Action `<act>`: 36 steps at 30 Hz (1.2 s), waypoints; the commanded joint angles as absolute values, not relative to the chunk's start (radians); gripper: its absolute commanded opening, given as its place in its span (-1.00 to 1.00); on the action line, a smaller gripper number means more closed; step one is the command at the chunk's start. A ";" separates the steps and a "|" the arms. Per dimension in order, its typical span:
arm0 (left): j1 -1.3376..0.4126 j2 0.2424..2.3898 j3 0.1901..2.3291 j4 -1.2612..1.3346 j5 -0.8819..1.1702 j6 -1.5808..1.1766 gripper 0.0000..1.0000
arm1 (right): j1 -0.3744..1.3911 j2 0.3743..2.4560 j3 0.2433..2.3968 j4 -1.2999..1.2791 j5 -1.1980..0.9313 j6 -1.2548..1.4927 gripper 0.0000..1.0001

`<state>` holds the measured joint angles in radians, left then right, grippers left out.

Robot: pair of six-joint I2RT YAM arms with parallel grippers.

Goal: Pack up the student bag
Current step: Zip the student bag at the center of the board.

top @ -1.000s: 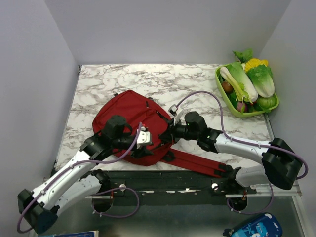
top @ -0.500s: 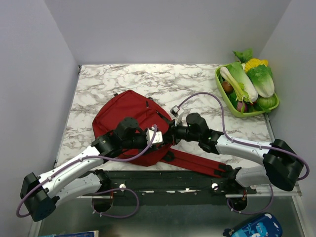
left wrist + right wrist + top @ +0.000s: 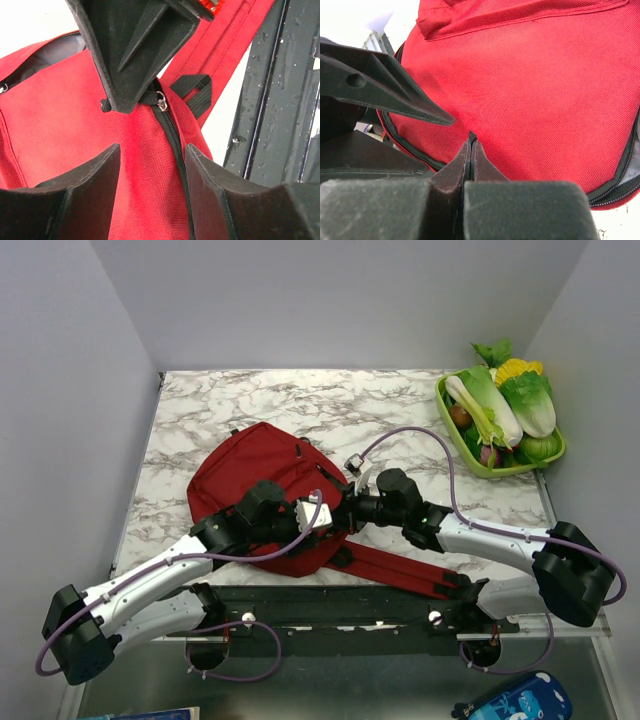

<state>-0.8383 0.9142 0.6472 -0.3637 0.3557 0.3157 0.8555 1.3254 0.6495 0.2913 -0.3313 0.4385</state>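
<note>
Currently flat on the marble worktop (image 3: pixel 400 405): the student bag (image 3: pixel 255 465), dark red, left of centre and close to the near edge. Trails a red shoulder strap (image 3: pixel 400 570) rightward along that edge. Gapes a little at the main zipper, with grey lining (image 3: pixel 45 57) on show in the left wrist view. Above the bag's near right corner, both arms tip to tip. Right end effector (image 3: pixel 343 510): fingers pressed flat together with no gap, nipping a thin black pull tab (image 3: pixel 148 98) at the very tips. Just beside that tab, a small metal zipper slider (image 3: pixel 161 103), heading a black zipper line (image 3: pixel 172 145) down the red fabric. Left end effector (image 3: pixel 322 516): parted to a middling width, gripping nothing, hanging just over the bag. Straddles the zipper line, between the two fingers higher up and behind the right-hand one lower down. Points straight at the other's closed tips, near but apart. Right of the slider, a black webbing loop (image 3: pixel 192 92) lying on the strap. Off in the far right corner, well apart from the bag, a green tray (image 3: pixel 497 474) heaped with vegetables (image 3: pixel 500 405): pale cabbage, leafy greens, something yellow. Below the worktop's near edge, a dark metal rail (image 3: pixel 350 605), and at bottom right a blue pouch (image 3: pixel 515 700), only partly in view.
</note>
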 commanded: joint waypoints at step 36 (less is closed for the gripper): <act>-0.913 1.002 0.704 -0.437 0.557 0.442 -1.00 | 0.786 1.356 0.752 0.117 -0.074 0.413 -0.99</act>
